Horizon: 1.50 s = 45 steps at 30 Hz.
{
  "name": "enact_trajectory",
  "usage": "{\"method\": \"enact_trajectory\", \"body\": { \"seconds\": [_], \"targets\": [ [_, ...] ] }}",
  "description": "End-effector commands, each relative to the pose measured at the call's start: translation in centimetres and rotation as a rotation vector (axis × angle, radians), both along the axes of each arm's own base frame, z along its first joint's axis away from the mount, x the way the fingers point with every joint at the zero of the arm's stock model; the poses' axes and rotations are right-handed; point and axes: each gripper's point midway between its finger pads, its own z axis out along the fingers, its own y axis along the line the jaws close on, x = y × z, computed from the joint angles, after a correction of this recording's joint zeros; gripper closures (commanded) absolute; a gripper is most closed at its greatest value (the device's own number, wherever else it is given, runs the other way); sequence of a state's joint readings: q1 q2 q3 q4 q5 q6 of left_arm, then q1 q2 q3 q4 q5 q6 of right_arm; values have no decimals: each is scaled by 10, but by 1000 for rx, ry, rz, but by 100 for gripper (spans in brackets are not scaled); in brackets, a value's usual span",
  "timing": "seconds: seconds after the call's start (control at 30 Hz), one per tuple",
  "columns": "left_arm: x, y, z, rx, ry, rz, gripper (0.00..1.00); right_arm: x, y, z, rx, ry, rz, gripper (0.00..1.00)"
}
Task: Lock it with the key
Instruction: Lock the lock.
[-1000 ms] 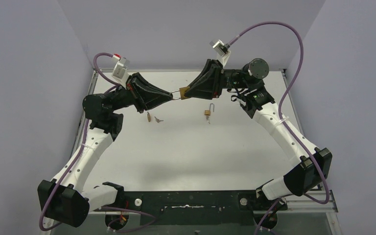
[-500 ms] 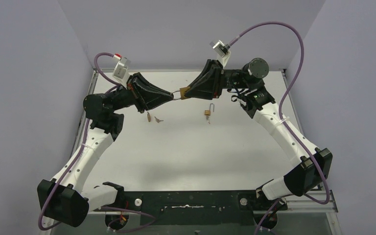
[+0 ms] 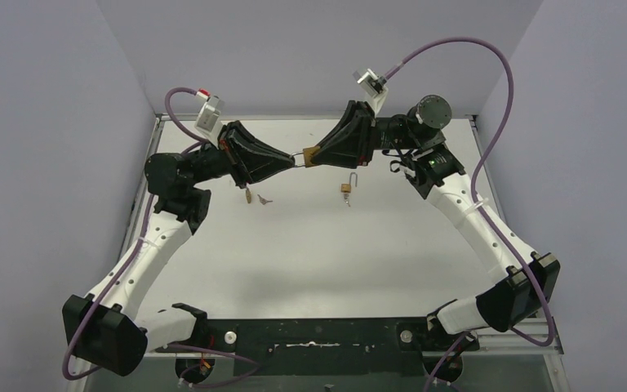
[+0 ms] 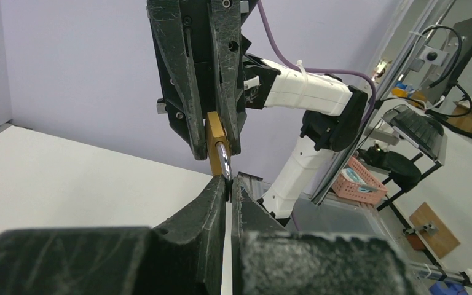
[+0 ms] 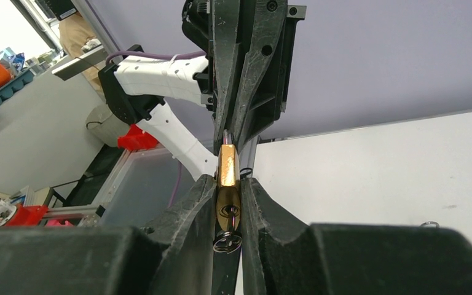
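At 12 o'clock my right gripper [image 3: 312,154] clamps the padlock [image 5: 227,171] while my left gripper [image 3: 295,160] pinches its shackle [image 4: 222,158], braced for closing.

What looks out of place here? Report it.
Nothing damaged. One spare padlock lies on the table with its shackle swung open, apart from the padlock clamped between the left claw and right claw.

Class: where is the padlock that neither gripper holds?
Top view: the loose padlock sits on the table, right of centre, just nearer the bases than the right gripper.
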<state>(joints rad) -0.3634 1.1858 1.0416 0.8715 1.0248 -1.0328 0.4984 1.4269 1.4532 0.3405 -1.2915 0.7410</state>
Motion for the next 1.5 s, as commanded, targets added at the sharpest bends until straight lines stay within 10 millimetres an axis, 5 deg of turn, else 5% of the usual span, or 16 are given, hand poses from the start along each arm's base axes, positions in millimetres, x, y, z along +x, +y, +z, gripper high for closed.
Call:
{"method": "enact_trajectory", "body": {
  "seconds": [0.0, 0.33, 0.73, 1.23, 1.33, 1.47],
  "targets": [
    [2, -14, 5, -4, -38, 37, 100, -14, 14, 16, 36, -39, 11, 100],
    [21, -24, -6, -39, -41, 85, 100, -31, 28, 22, 61, -37, 71, 100],
    [16, -47, -21, -31, 2, 18, 100, -30, 40, 21, 67, -35, 104, 100],
    [41, -24, -20, 62, -37, 193, 100, -3, 27, 12, 40, -57, -52, 99],
    [46, -19, -12, 57, -44, 212, 100, 3, 22, 9, 24, -78, -91, 62],
    [54, -7, -2, 51, -55, 258, 100, 10, -1, 18, 54, -111, -173, 46]
  ]
}}
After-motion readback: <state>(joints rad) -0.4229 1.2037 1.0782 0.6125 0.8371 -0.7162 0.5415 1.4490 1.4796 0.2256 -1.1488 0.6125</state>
